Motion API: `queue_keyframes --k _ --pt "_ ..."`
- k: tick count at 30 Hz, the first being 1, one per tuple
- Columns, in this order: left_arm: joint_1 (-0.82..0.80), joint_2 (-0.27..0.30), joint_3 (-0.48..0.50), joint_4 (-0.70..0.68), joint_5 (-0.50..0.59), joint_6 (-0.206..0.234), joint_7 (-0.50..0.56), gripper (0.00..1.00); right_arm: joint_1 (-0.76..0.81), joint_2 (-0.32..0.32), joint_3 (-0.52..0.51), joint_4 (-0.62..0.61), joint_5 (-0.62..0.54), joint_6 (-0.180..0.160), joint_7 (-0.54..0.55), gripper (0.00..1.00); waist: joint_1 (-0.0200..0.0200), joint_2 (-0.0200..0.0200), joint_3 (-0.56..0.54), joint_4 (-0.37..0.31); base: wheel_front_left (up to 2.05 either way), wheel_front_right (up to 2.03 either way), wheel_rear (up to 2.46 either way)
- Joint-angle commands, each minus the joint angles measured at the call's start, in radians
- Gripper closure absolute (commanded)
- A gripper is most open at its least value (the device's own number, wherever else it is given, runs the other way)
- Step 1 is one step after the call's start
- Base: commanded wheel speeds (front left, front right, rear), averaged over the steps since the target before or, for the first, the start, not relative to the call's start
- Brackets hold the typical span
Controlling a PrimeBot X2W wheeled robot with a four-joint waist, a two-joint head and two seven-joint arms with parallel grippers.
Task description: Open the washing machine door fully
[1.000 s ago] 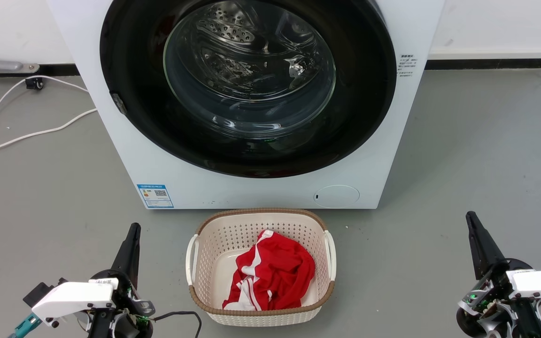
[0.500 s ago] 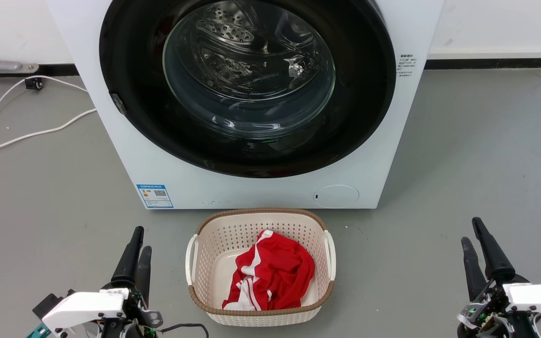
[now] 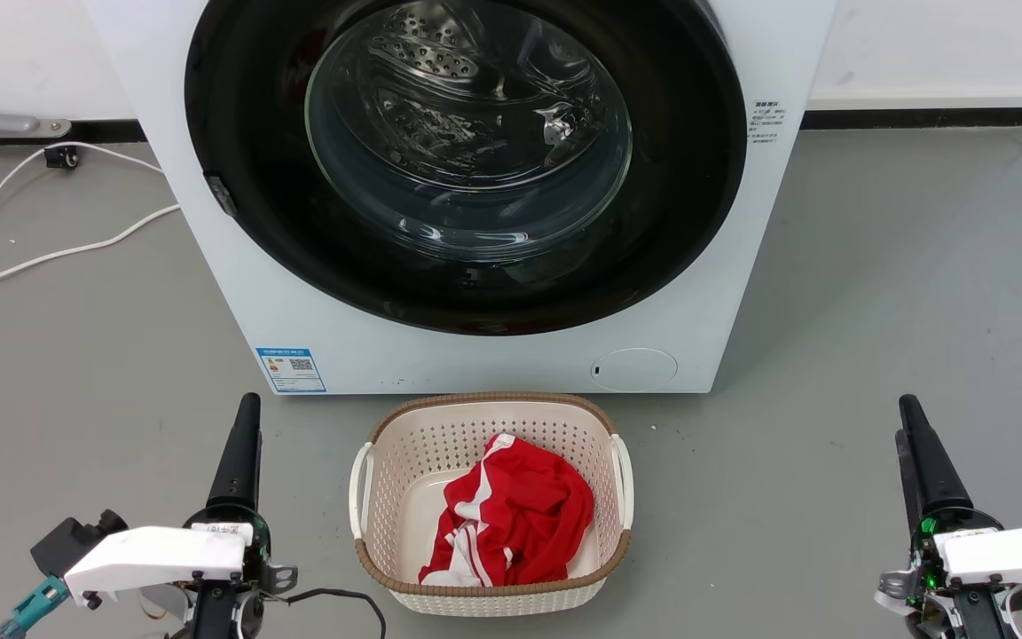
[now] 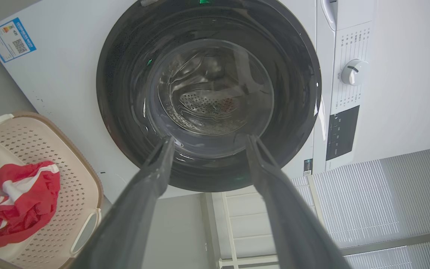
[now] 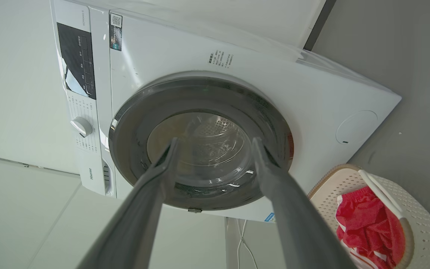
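**Door closed; both grippers released and clear of the machine**

We find the washing machine door [image 3: 467, 160] closed against the front of the washing machine [image 3: 236, 311], with the perforated steel drum visible through its glass bowl. The machine stands on the grey floor, backed to the wall.

We note the left gripper [image 3: 247, 410] low at the left and the right gripper [image 3: 908, 408] low at the right. Both are well apart from the door and touch nothing. In the wrist views, the left fingers [image 4: 155, 175] and the right fingers [image 5: 157, 175] stand spread with a wide gap, grasping nothing.

A beige laundry basket [image 3: 493, 401] sits just in front of the machine, between the grippers, with a red-and-white garment [image 3: 511, 524] inside. A white cable [image 3: 50, 257] lies on the floor at the machine's left.
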Motion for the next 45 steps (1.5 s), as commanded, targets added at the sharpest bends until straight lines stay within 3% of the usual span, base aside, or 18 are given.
queue_keyframes --k 1,17,29,45 --pt "-0.026 0.004 0.000 -0.030 0.038 -0.001 -0.010 0.00 -0.011 -0.008 0.002 -0.030 -0.055 0.000 -0.010 0.00 0.0000 0.0000 0.000 0.000 0.00 0.00 0.00" --pt "-0.020 0.003 -0.080 -0.091 0.368 0.057 -0.069 0.00 0.019 -0.010 0.021 -0.088 -0.459 0.000 -0.069 0.00 0.0000 0.0000 0.000 0.001 0.00 0.00 0.00" --pt "-0.019 0.002 -0.127 -0.085 0.560 0.089 -0.108 0.00 0.043 -0.002 0.032 -0.103 -0.656 0.000 -0.108 0.00 0.0000 0.0000 -0.003 0.006 0.00 0.00 0.00" --pt "-0.016 0.002 -0.159 -0.087 0.733 0.101 -0.153 0.00 0.069 0.003 0.030 -0.108 -0.868 0.000 -0.152 0.00 0.0000 0.0000 -0.007 0.009 0.00 0.00 0.00"
